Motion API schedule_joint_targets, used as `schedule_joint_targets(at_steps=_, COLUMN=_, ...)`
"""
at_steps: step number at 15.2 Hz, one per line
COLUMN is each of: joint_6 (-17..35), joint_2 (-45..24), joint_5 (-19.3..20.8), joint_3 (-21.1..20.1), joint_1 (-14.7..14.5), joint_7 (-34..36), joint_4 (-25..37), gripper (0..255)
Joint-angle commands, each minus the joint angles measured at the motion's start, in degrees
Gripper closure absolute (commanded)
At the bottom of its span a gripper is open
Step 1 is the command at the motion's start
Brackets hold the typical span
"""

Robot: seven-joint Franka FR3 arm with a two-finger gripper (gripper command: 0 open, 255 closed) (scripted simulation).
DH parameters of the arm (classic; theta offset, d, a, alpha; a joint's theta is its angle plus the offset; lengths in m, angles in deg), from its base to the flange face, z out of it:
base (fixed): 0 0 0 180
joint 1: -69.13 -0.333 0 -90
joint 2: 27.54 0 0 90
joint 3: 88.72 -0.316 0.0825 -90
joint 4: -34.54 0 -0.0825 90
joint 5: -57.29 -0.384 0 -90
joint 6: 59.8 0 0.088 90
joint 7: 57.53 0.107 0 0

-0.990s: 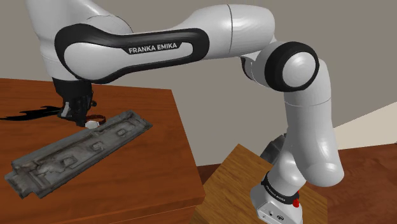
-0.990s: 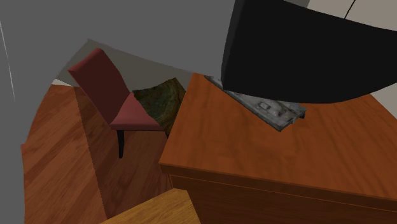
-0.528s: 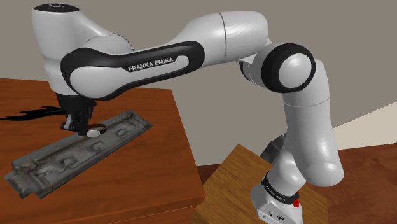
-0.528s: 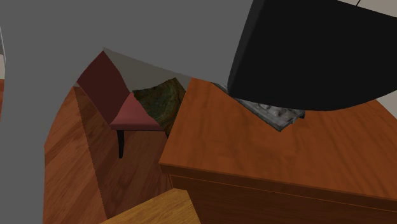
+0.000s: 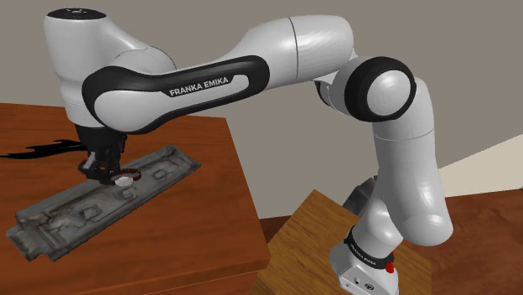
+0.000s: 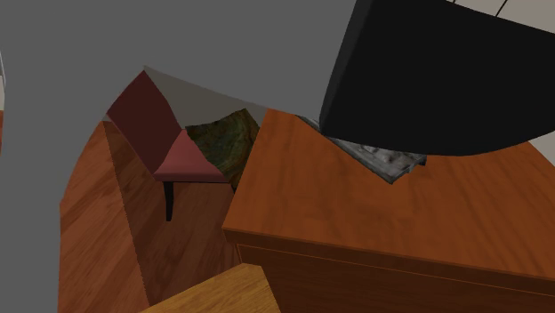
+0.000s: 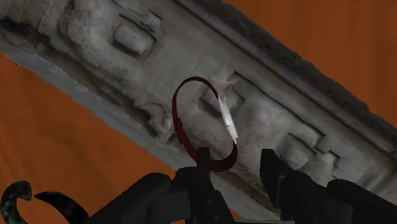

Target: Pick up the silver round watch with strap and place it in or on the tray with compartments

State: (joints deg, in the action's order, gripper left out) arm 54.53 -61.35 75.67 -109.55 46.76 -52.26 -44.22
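Watch (image 5: 124, 178) on edge just over the tray (image 5: 59, 219); placement doesn't look done yet.
In the shoulder view it is over the tray's middle part. The tool (image 7: 236, 162) hovers just over it, fingers spread, the strap between them in a closed loop; laying it down still seems left.

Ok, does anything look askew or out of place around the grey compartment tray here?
The silver round watch with dark red strap stands on edge over the grey compartment tray, between the black gripper's parted fingers, not lying flat.
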Motion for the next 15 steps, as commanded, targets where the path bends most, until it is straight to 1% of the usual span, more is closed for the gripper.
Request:
schedule_joint_targets(at_steps=1, joint_6=0.0, joint_2=0.0, joint_5=0.0, joint_3=0.0, joint_1=0.0, joint_7=0.0, joint_4=0.0, gripper=0)
schedule_joint_targets(at_steps=5, joint_6=0.0, joint_2=0.0, joint_5=0.0, joint_3=0.0, joint_1=0.0, joint_7=0.0, joint_4=0.0, gripper=0)
schedule_joint_targets(at_steps=9, joint_6=-5.8, joint_2=2.2, joint_5=-1.0, joint_3=-0.6, joint_1=-0.4, joint_7=-0.7, joint_4=3.8, gripper=0)
schedule_joint_targets(at_steps=15, joint_6=-5.8, joint_2=2.2, joint_5=-1.0, joint_3=-0.6, joint_1=-0.4, joint_7=-0.7, joint_4=3.8, gripper=0)
